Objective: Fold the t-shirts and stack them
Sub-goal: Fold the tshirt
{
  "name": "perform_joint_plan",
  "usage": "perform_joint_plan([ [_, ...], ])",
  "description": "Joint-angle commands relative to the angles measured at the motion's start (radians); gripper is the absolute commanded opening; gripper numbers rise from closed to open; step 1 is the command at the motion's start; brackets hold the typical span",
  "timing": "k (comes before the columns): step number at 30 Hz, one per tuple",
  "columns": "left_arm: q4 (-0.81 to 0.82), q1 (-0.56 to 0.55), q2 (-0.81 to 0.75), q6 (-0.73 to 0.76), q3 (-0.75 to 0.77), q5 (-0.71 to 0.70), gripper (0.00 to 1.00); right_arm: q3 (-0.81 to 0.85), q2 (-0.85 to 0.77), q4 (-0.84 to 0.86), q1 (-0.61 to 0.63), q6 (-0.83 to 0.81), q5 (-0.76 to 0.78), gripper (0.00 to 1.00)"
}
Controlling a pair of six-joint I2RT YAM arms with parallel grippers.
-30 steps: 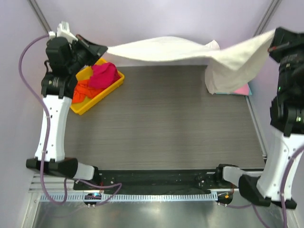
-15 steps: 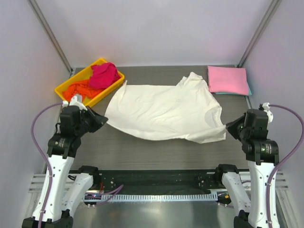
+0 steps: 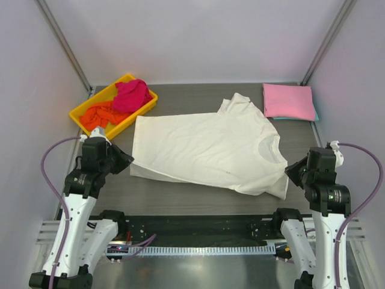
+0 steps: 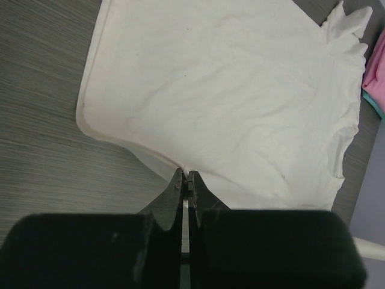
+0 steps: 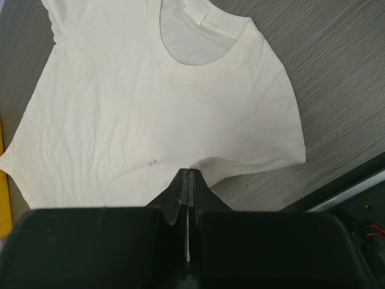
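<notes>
From above, on the grey wood-grain bench (image 3: 198,198): a soft cream-white short-sleeved t-shirt (image 3: 207,150), spread out in the middle, its far part lying down and its near side held up by both hands, hem toward the left, collar toward the right. At its near hem corner the left hand (image 3: 124,161), at its near sleeve the right hand (image 3: 290,171). Probably held so to keep the cloth stretched and smooth before a first fold. At the far left corner, a yellow plastic tray (image 3: 81,109) holding a crumpled magenta shirt (image 3: 132,95) and an orange shirt (image 3: 99,114), both unfolded. At the far right corner, a folded pink shirt (image 3: 287,100) lying on a teal one (image 3: 314,118), only an edge of it showing; seemingly the stack already begun.

From the left wrist: left hand (image 4: 184,176) pressed together, pinching the hem edge, with the cloth drawn to a small peak at the tips.

From the right wrist: right hand (image 5: 188,173) likewise pressed together, pinching the sleeve edge below the round collar, with creases running toward the tips.
</notes>
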Motion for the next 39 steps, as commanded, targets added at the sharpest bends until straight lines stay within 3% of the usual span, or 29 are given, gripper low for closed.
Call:
perform_joint_plan([
  [1, 0.013, 0.002, -0.027, -0.018, -0.006, -0.109, 0.00, -0.036, 0.056, 0.084, 0.003, -0.033, 0.020, 0.01],
  [7, 0.060, 0.002, 0.039, -0.035, -0.063, -0.121, 0.00, -0.085, 0.176, 0.252, 0.003, -0.067, -0.030, 0.01],
  [13, 0.117, 0.002, 0.141, -0.042, -0.072, -0.155, 0.00, -0.043, 0.397, 0.380, 0.011, -0.120, -0.054, 0.01],
  [22, 0.183, 0.002, 0.284, -0.050, -0.071, -0.193, 0.00, 0.085, 0.680, 0.423, 0.069, -0.211, 0.059, 0.01],
  [31, 0.237, 0.002, 0.442, -0.035, -0.048, -0.258, 0.00, 0.218, 0.834, 0.429, 0.258, -0.264, 0.271, 0.01],
  [39, 0.265, 0.002, 0.534, -0.028, -0.032, -0.267, 0.00, 0.292, 0.914, 0.466, 0.265, -0.390, 0.328, 0.01],
])
